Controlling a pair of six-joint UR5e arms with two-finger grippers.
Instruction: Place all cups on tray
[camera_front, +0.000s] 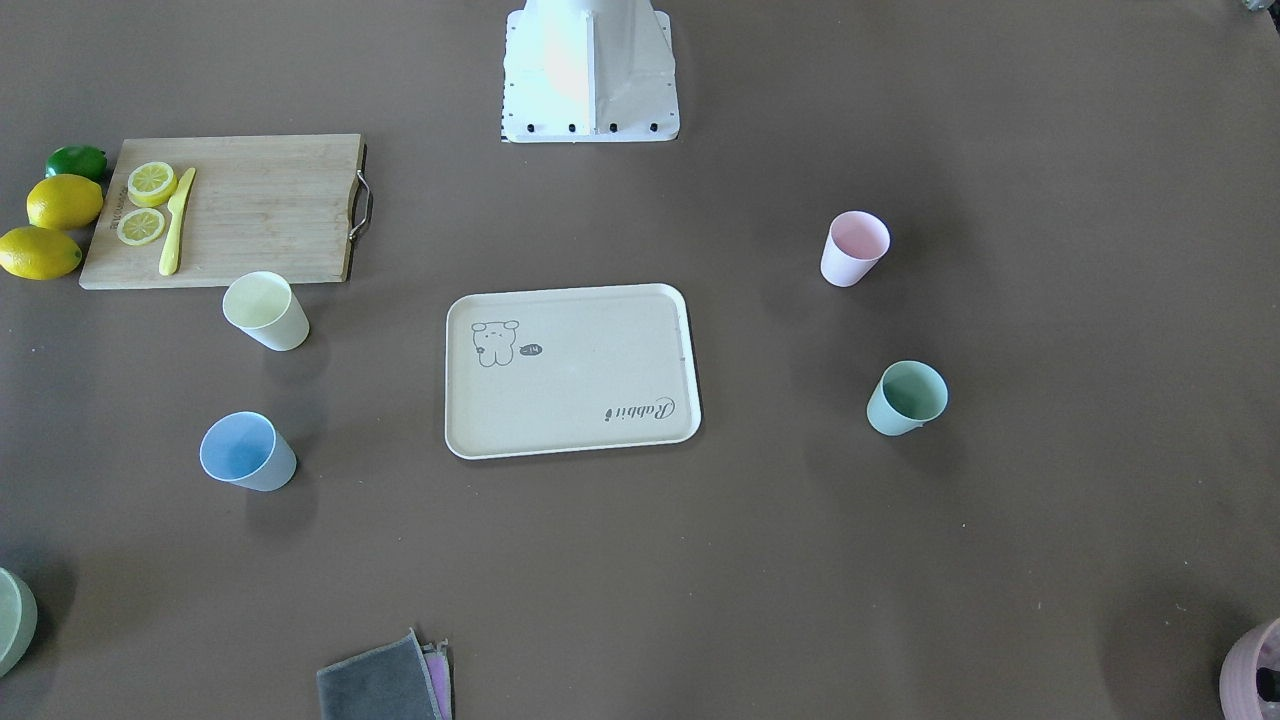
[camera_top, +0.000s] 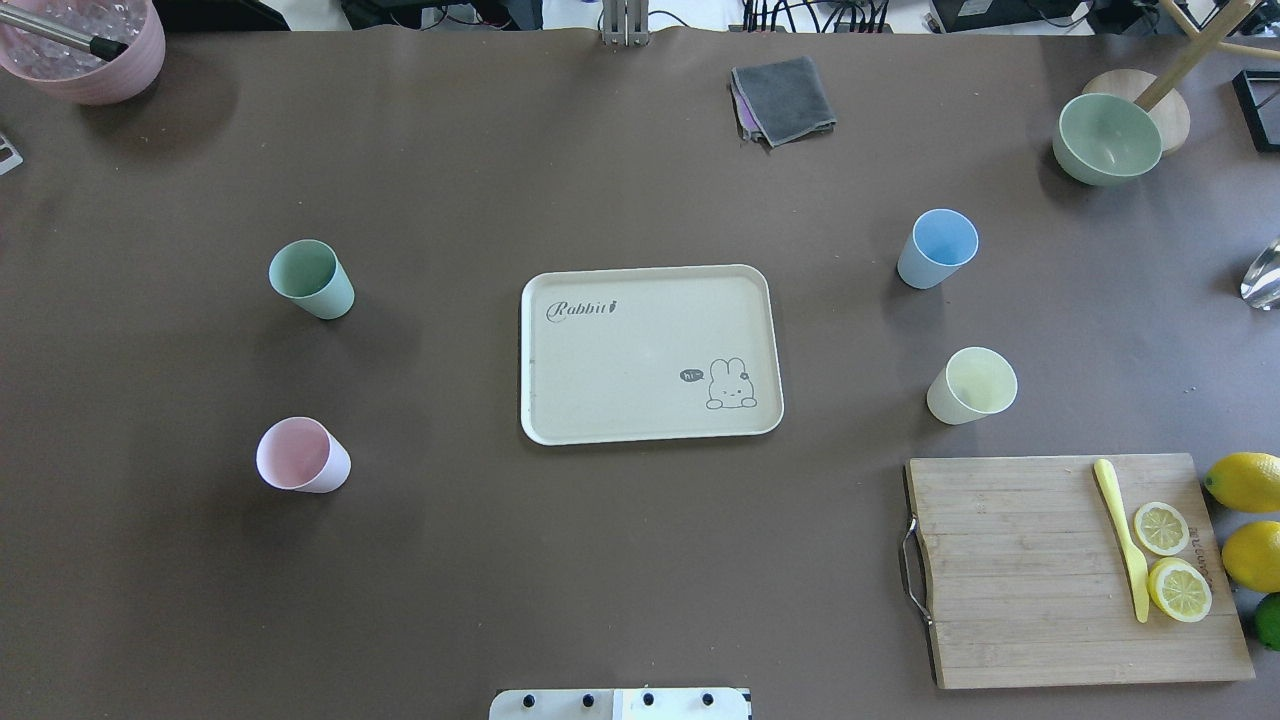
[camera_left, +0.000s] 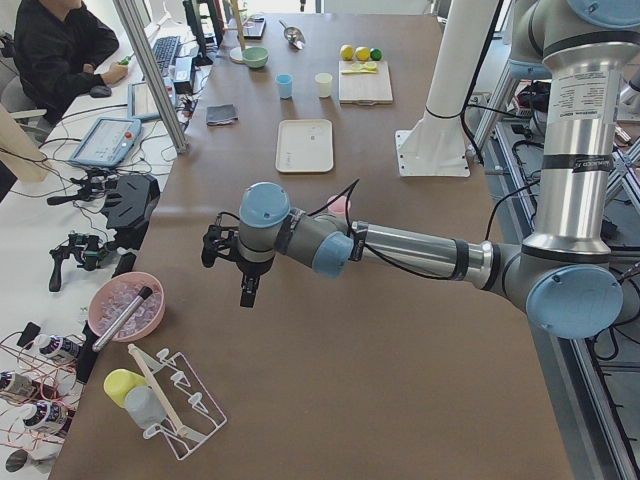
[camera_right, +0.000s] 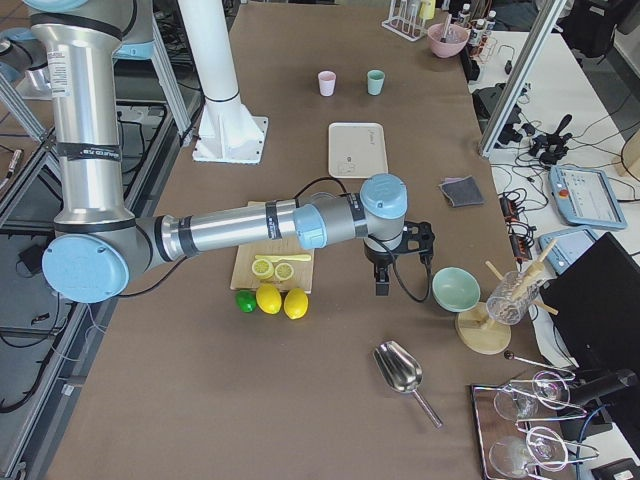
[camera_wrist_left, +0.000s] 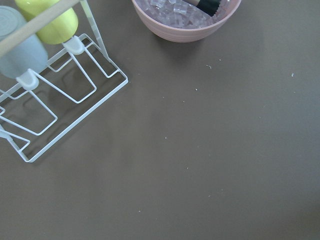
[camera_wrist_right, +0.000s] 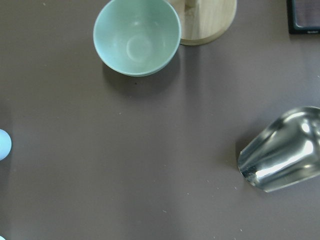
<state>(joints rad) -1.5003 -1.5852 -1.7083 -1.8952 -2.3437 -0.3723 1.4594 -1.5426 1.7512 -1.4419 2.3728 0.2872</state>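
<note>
The cream tray (camera_top: 620, 360) lies at the table's middle, with nothing on it; it also shows in the front view (camera_front: 580, 390). Four cups stand upright on the table, apart from the tray. The mint green cup (camera_top: 310, 279) and pale pink cup (camera_top: 300, 455) stand to its left. The light blue cup (camera_top: 938, 247) and pale yellow cup (camera_top: 972, 385) stand to its right. My left gripper (camera_left: 232, 265) hangs over the table's left end, far from the cups. My right gripper (camera_right: 400, 262) hangs over the right end. Both are open.
A wooden cutting board (camera_top: 1020, 570) with lemon slices and a yellow knife lies at the near right, with lemons (camera_top: 1245, 480) beside it. A green bowl (camera_top: 1105, 137), a metal scoop (camera_wrist_right: 282, 150), a grey cloth (camera_top: 785, 98), a pink ice bowl (camera_top: 85, 45) and a wire rack (camera_wrist_left: 50, 100) stand around the edges.
</note>
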